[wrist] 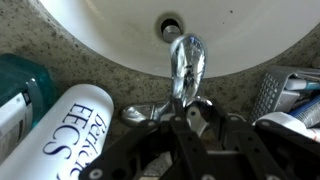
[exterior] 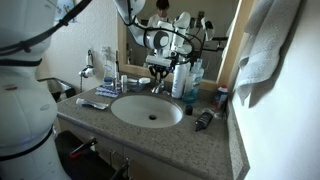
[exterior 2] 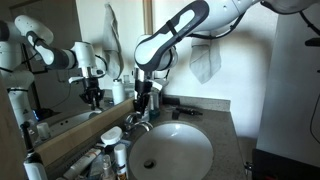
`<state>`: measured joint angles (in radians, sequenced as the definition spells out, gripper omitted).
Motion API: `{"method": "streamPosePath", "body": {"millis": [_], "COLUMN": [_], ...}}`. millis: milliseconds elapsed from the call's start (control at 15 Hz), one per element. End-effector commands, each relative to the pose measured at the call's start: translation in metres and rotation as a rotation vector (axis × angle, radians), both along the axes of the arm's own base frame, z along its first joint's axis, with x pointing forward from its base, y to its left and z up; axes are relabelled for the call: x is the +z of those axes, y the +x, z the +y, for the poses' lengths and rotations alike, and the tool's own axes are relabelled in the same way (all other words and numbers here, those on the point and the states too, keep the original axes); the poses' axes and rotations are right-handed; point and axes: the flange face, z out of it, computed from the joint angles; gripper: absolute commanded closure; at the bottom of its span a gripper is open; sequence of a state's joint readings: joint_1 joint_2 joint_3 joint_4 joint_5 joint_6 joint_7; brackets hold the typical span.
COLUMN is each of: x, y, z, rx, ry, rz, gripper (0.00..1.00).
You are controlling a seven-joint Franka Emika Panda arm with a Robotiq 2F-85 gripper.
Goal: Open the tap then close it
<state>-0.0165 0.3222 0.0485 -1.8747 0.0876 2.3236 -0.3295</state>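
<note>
Opening wide on the speckled counter (exterior: 205, 150), with the round white sink (exterior: 135, 112) sunk into its middle. Reaching in from above in an exterior view, the white arm (exterior 2: 190, 22), bent steeply down toward the back edge of the basin. Off to one side in the wrist view, a white lettered bottle (wrist: 70, 128), close to the chrome but apart from it.

Down to the gripper (wrist: 195, 140) now, hanging right over the back of the tap (wrist: 187, 62), which sits at the rear rim of the sink, behind the drain (wrist: 170, 22). Parted or pinched? Cannot tell, too much shadow and glare down there.

Now the relation worth watching: tap directly beneath the pincer, spout running lengthwise away from the wrist camera toward the drain, long axis square to the counter's back edge.

Smallest of all, the lever (wrist: 148, 113), a chrome glint poking sideways at the tap's base, just beside the pincer. Touching or not, impossible to say.

Judging by that, opening stroke probably close at hand: a nudge or lift on that lever, little travel needed, with slipping off slick chrome the likely risk.
</note>
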Motion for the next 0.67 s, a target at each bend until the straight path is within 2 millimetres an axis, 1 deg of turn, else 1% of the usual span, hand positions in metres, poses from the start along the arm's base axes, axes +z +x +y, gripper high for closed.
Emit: {"method": "streamPosePath", "body": {"millis": [0, 333, 600], "x": [0.015, 0.035, 0.039], "y": [0.001, 0.003, 0.003], "z": [0.0, 0.009, 0.01], "rx": [-0.005, -0.006, -0.006], "ry": [0.002, 0.021, 0.023], "rz": [-0.007, -0.062, -0.079], "gripper": [0.91, 0.91, 0.91]}}
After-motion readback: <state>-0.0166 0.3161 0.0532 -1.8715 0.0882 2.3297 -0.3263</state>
